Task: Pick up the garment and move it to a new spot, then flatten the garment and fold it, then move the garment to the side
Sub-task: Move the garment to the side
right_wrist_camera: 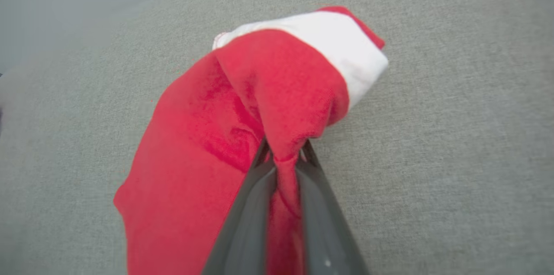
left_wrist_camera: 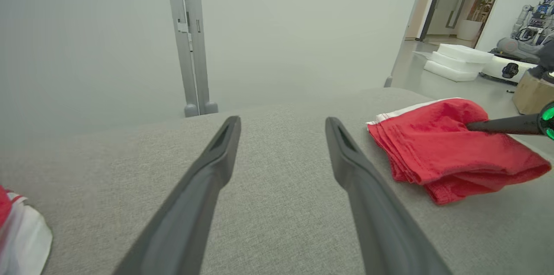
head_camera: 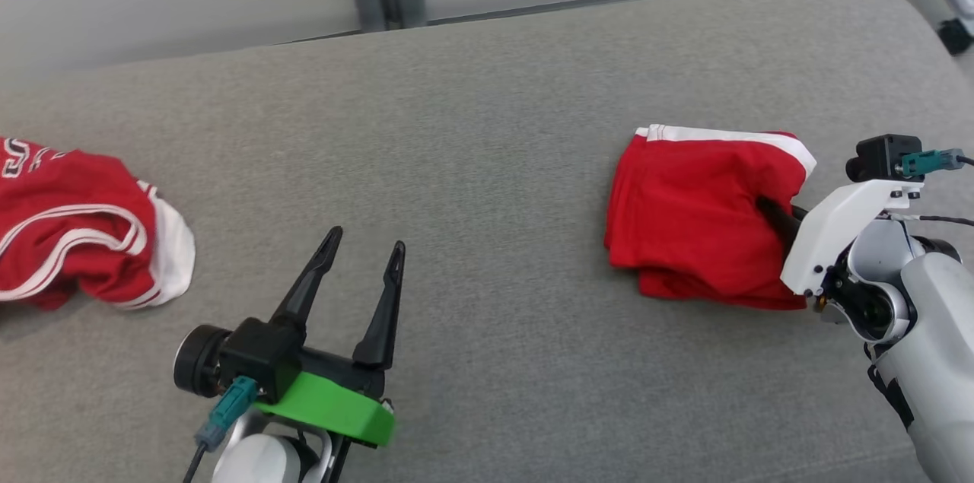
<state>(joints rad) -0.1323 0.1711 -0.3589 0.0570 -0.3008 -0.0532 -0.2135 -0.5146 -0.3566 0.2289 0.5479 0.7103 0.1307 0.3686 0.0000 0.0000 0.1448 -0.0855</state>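
light was bright, soft and evenly spread; only faint shadows lay under the folded garment [head_camera: 700,217] on the grey cushion [head_camera: 487,125]. wrist views bowed at their edges (wide-angle lenses), and the right gripper [right_wrist_camera: 284,156] blurred near the lens.

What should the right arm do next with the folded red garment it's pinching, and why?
Probably lift slightly and carry it toward the side. The right gripper is shut on a pinch of the folded red garment, which already lies in layers on the gray cushion, so only the move aside seems left. The left gripper is open, apart from it.
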